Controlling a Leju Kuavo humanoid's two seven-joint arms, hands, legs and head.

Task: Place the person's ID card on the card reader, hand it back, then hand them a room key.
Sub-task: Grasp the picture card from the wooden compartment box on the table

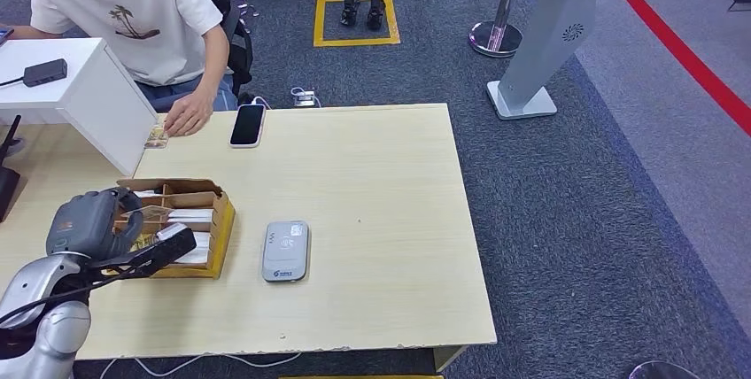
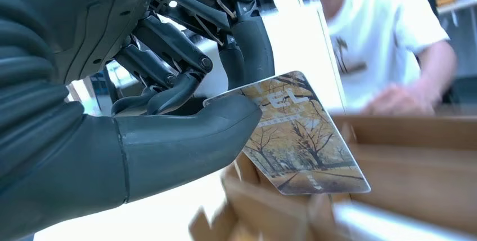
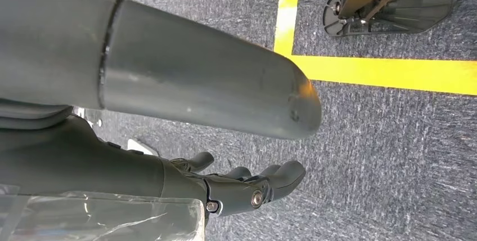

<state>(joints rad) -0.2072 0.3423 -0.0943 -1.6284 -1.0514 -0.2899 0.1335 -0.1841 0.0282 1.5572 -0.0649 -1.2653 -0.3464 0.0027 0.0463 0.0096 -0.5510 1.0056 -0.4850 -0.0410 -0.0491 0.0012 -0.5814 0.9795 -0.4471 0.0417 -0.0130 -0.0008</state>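
Note:
My left hand [image 1: 96,223] hovers over the left end of an open cardboard box [image 1: 222,220] of cards on the wooden table [image 1: 381,184]. In the left wrist view, the thumb and fingers [image 2: 185,139] pinch a room key card [image 2: 304,139] printed with autumn trees, held above the box [image 2: 405,139]. The grey card reader [image 1: 285,251] lies to the right of the box with nothing on it. At the table's far edge the seated person's hand [image 1: 188,116] rests beside a small ID card [image 1: 157,138]. My right hand [image 3: 247,187] hangs over the carpet, fingers apart and holding nothing.
A black phone [image 1: 247,125] lies at the far edge next to the person's hand. A white raised counter [image 1: 84,96] with a small black device [image 1: 44,71] stands at the far left. On the floor beyond stand a stanchion base [image 1: 496,36] and a white kiosk [image 1: 545,42].

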